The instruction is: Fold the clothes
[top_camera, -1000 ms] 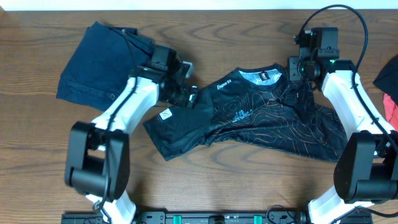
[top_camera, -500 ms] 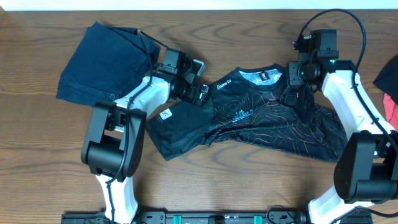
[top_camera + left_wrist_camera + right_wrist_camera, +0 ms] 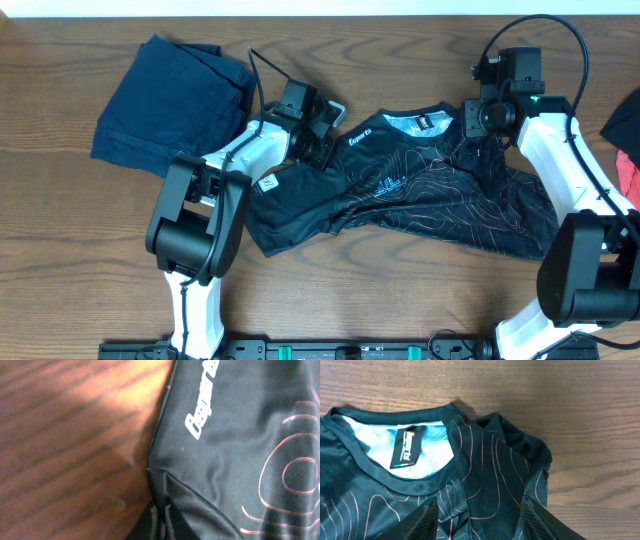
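The clothes, a black jersey (image 3: pixel 430 190) with thin orange contour lines, lie spread front up across the middle of the table, collar at the far side. My left gripper (image 3: pixel 327 146) is at the jersey's left shoulder seam, next to the white lettering (image 3: pixel 200 407). In the left wrist view its jaws (image 3: pixel 162 522) are pinched together on the dark fabric edge (image 3: pixel 240 460). My right gripper (image 3: pixel 478 138) hovers over the bunched right shoulder (image 3: pixel 485 470), just right of the collar label (image 3: pixel 407 447). Its fingers (image 3: pixel 422 520) stand apart over the fabric, holding nothing.
A folded navy denim garment (image 3: pixel 165 95) lies at the far left. A red and black garment (image 3: pixel 626 140) pokes in at the right edge. Bare wooden table (image 3: pixel 330 300) lies in front of the jersey.
My left gripper has moved right from the sleeve to the shoulder seam and shut there on the fabric. The right arm has not moved.
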Action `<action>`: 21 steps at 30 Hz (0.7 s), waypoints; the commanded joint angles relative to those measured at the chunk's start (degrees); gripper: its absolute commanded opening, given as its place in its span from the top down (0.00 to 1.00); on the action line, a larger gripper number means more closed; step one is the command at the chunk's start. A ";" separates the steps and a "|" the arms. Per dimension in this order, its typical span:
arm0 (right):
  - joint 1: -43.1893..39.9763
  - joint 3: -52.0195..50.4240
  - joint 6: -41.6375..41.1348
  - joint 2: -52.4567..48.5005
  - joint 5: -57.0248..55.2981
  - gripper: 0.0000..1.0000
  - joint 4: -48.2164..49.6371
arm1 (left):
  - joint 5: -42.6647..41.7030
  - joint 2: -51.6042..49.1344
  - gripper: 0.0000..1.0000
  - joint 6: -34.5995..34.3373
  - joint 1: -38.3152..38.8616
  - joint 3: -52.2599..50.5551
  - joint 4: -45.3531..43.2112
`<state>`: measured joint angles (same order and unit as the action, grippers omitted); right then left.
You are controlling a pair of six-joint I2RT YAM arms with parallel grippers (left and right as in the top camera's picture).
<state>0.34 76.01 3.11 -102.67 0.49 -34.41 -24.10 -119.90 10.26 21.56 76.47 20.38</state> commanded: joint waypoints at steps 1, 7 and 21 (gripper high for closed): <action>-0.15 0.11 -0.90 0.76 -0.33 0.49 0.48 | 5.70 -0.96 0.94 -0.72 -0.76 -2.16 6.25; -2.38 0.11 -2.54 0.76 0.09 0.49 1.27 | 7.30 9.62 0.94 -1.29 -3.56 -1.97 17.66; -0.24 0.04 2.89 -2.67 15.72 0.29 3.08 | 14.73 16.39 0.94 -2.43 -4.52 -1.97 31.01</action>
<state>-1.72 76.01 2.72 -103.00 10.48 -30.92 -12.29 -103.35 8.78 17.08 74.30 50.96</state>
